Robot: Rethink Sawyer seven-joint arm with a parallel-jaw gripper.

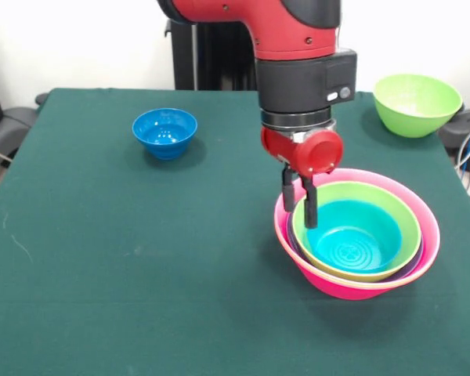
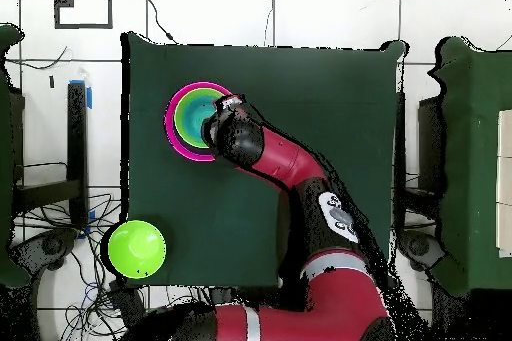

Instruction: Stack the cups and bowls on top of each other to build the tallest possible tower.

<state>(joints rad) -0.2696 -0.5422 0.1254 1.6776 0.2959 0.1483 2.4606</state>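
On the desk (image 1: 102, 258) our tower (image 1: 357, 235) sits near one edge, tool (image 1: 299, 205) with fingers spread wide straddling its rim. We judge these glossy bowls light, stiff, slippery; grip the rim. Only the front view shows the blue bowl (image 1: 165, 131).

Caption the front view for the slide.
Claw straddling green bowl's rim in nested pink-bowl tower; small blue plastic bowl apart.

Bright, even indoor light from above, soft shadows beneath the blue bowl (image 1: 165, 131) and the tower (image 1: 357, 233) on the green table (image 1: 125, 266), faint glare on glossy rims, front view in focus
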